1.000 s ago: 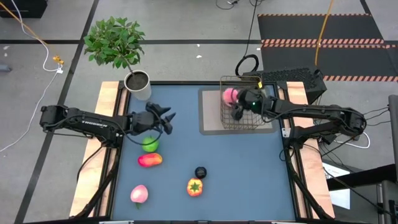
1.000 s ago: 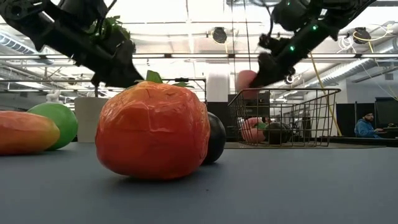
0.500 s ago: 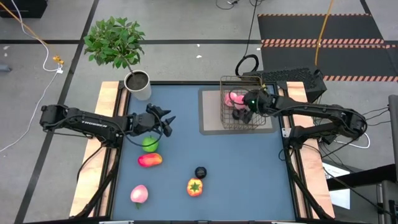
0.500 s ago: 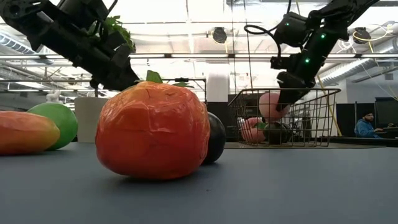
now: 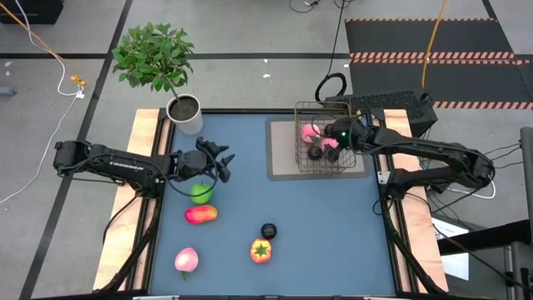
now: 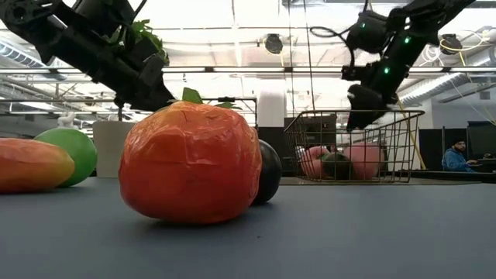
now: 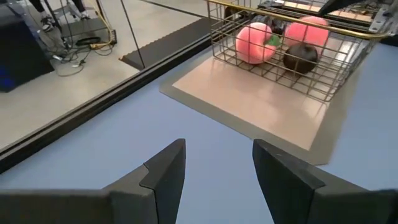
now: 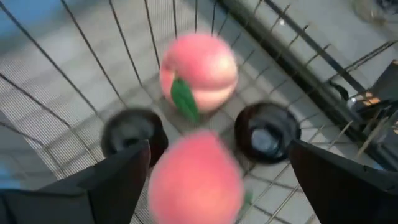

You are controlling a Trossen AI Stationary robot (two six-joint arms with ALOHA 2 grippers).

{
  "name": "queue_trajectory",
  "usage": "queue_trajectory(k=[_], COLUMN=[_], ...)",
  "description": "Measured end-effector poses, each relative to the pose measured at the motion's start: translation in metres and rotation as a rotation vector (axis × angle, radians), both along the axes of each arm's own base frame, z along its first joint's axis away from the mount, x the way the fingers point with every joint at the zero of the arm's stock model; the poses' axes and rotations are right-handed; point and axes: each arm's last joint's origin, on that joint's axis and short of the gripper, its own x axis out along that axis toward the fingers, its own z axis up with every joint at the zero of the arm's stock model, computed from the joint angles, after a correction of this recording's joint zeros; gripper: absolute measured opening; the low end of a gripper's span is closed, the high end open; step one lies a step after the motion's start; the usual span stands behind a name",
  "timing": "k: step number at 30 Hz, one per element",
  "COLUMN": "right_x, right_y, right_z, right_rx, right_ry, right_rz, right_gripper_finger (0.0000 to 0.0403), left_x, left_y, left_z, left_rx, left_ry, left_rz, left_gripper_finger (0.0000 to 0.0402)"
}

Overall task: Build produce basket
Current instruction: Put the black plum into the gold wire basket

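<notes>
My left tool [image 5: 218, 158] is hanging open just above the green apple [image 5: 200, 193], nearer the loose fruit than my right tool [image 5: 331, 138], open over the basket [image 5: 301, 163], peaches inside.

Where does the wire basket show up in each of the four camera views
High view: the wire basket sits on the table's far right, under the right gripper.
Low view: right of centre, behind the orange pepper.
Left wrist view: at the upper right.
Right wrist view: its wires fill the picture.
Shared landmark: the leafed pink peach inside it.
</notes>
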Motion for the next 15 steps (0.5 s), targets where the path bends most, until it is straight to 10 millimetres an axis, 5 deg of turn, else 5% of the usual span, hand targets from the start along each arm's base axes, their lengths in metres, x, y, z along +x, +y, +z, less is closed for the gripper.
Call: queue_trajectory(k=[8,15], right_x=[0.007,0.051], right_y=[0.029,0.092], right_z=[0.053,0.05], right_rx=[0.013,0.007], right_ry=[-0.387,-0.466], right_rz=[0.287,0.677], right_gripper_finger=[0.0379,0.038], left_x=[0.0,-0.001], left_y=[0.0,0.0], left_z=[0.0,-0.002], left_rx=[-0.014,-0.029], left_ry=[-0.01,0.002], left_rz=[0.009,0.015], left_gripper_finger=[0.0191,0.0191])
